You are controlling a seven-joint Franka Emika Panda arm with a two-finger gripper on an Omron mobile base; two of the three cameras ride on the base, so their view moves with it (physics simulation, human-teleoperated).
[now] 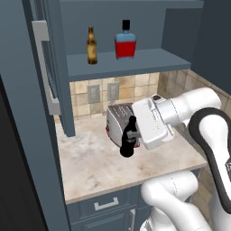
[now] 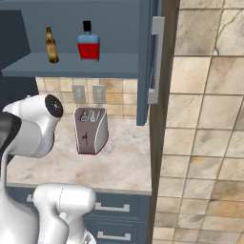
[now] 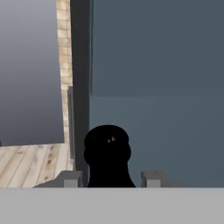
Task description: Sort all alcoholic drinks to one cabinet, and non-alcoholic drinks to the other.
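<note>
A silver toaster (image 2: 90, 129) sits on the light stone counter (image 1: 90, 167) near the middle of the picture. Two wall outlets (image 2: 88, 94) are on the tile wall behind it. An open blue cabinet door (image 1: 43, 67) with a grey handle (image 2: 155, 59) hangs at the upper left.

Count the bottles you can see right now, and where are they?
3. The beer bottle and the red square bottle stand apart on the open cabinet shelf; the cola bottle is held in the gripper above the counter. Others may be hidden.
</note>
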